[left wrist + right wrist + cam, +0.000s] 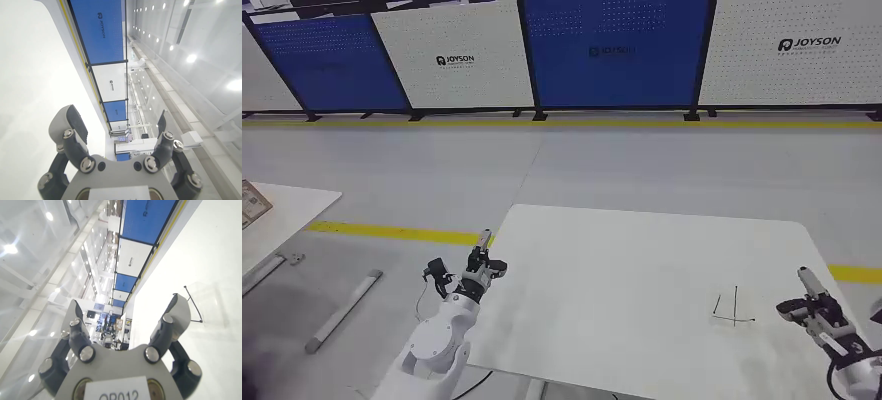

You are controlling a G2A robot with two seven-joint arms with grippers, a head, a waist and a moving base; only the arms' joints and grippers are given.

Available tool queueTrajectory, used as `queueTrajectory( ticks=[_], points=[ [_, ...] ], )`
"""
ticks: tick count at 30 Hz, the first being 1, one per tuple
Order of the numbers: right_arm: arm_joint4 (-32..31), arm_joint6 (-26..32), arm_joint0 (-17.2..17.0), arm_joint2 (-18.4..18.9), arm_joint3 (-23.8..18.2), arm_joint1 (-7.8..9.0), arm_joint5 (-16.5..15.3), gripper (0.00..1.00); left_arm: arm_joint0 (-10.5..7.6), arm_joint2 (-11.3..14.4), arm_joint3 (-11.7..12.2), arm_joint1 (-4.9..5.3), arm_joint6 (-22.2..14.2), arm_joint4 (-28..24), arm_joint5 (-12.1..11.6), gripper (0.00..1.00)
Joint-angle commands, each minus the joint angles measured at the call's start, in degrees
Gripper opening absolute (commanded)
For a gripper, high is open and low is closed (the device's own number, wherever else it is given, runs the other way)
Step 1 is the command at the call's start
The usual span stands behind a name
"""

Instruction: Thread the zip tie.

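Three thin black zip ties [734, 308] lie crossed in a shape like a 4 on the white table [642, 290], near its right front part. In the right wrist view a zip tie [193, 304] lies on the table just beyond one fingertip. My right gripper [805, 278] hovers at the table's right edge, a short way right of the ties, open and holding nothing [125, 302]. My left gripper [483, 240] is at the table's left edge, far from the ties, open and holding nothing [118, 113].
A second white table [282, 215] stands at the far left, and a grey bar [342, 312] lies on the floor beside it. Blue and white partition panels [612, 50] line the back beyond a yellow floor stripe.
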Motion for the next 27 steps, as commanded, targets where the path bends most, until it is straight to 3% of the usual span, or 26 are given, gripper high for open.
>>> queueTrajectory(
  ticks=[1,6,9,23,25,27],
  points=[
    [0.31,8.97,2.02,1.69,1.08,0.64,1.2,1.0,0.0,0.0,0.0,0.0,0.0,0.0,0.0,1.0],
    [-5.86,25.6,9.06,0.95,4.65,2.46,5.16,1.0,0.0,0.0,0.0,0.0,0.0,0.0,0.0,1.0],
    [-9.35,28.78,13.54,-2.13,7.99,2.95,7.96,1.0,0.0,0.0,0.0,0.0,0.0,0.0,0.0,1.0],
    [-9.15,28.37,13.94,-2.21,8.31,2.94,8.12,1.0,0.0,0.0,0.0,0.0,0.0,0.0,0.0,1.0],
    [-9.8,30.93,14.98,-2.22,7.37,3.2,8.08,1.0,0.0,0.0,0.0,0.0,0.0,0.0,0.0,1.0],
    [-12.31,38.71,18.6,-1.31,7.75,4.22,8.92,1.0,0.0,0.0,0.0,0.0,0.0,0.0,0.0,1.0]
  ],
)
